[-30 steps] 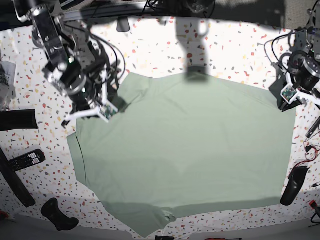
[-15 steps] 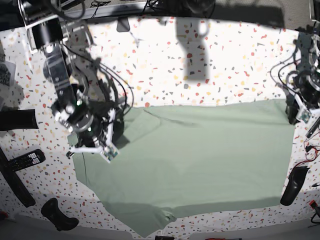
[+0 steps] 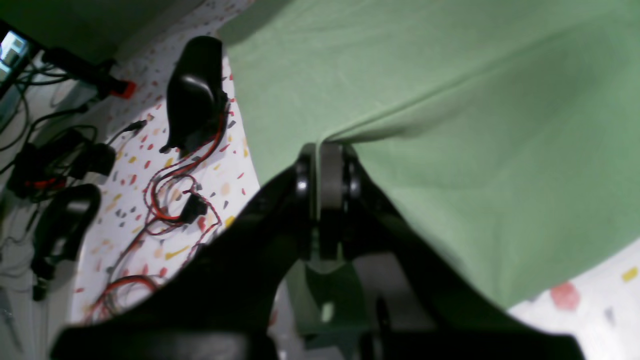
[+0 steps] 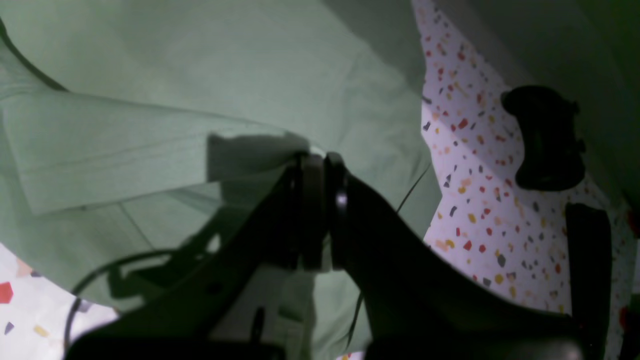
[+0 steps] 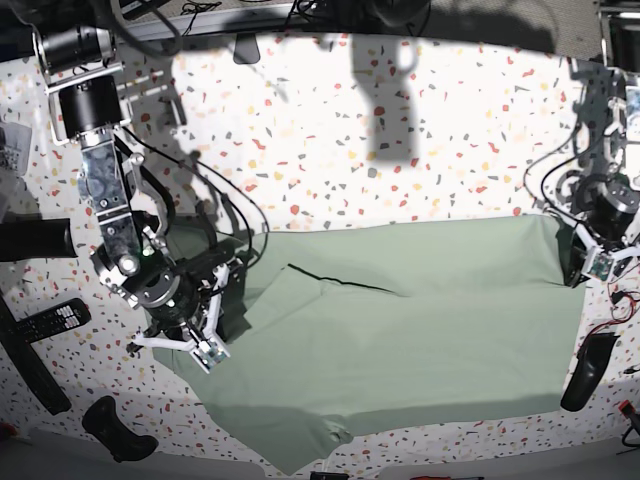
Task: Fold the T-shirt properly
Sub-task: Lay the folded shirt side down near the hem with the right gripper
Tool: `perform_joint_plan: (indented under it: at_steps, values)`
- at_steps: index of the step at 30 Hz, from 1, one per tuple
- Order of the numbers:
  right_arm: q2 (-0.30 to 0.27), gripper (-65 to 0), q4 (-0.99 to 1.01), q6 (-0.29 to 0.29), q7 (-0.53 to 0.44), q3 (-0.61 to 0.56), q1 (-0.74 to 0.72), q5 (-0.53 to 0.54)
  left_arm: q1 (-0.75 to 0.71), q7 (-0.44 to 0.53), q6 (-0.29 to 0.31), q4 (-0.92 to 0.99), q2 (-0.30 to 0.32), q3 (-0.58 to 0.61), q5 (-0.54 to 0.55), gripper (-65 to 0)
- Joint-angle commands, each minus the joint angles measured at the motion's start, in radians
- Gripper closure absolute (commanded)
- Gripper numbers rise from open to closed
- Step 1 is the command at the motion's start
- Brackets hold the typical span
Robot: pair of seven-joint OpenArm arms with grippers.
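Left wrist: my left jaws (image 3: 324,165) pinch a raised ridge of the soft, matte sage T-shirt (image 3: 450,100).

Right wrist: my right jaws (image 4: 320,170) clamp a folded hem.

Base: the T-shirt (image 5: 400,300) spans the speckled surface (image 5: 330,130) between both jaws.

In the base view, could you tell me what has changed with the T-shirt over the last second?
Both grippers, the left and the right, stayed shut on the T-shirt and pulled its far edge toward the near side, folding the top part over. The near hem and the remote have not moved.
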State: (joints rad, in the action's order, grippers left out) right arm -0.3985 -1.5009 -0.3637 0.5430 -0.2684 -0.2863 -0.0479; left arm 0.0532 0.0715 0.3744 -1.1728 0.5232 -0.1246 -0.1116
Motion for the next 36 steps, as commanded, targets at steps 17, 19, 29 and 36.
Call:
perform_joint_plan:
  at_steps: [17,19,29,36]
  values:
    - [0.048,0.0,0.113,0.001,-0.093,0.007,-0.068,0.033,0.171,0.117,-0.011,0.309,0.003,-0.009,0.009,0.0]
    - [0.064,0.0,0.137,0.001,-0.107,0.007,-0.089,0.033,0.171,0.117,-0.011,0.309,0.0,-0.009,0.009,0.0]
    - [0.154,0.0,0.14,-0.003,-0.1,0.007,-0.185,0.025,0.171,0.117,-0.008,0.309,-0.024,-0.009,0.008,0.0]
    - [0.153,0.0,0.171,-0.002,-0.089,0.007,-0.179,0.001,0.171,0.117,-0.008,0.309,-0.024,-0.009,0.008,0.0]
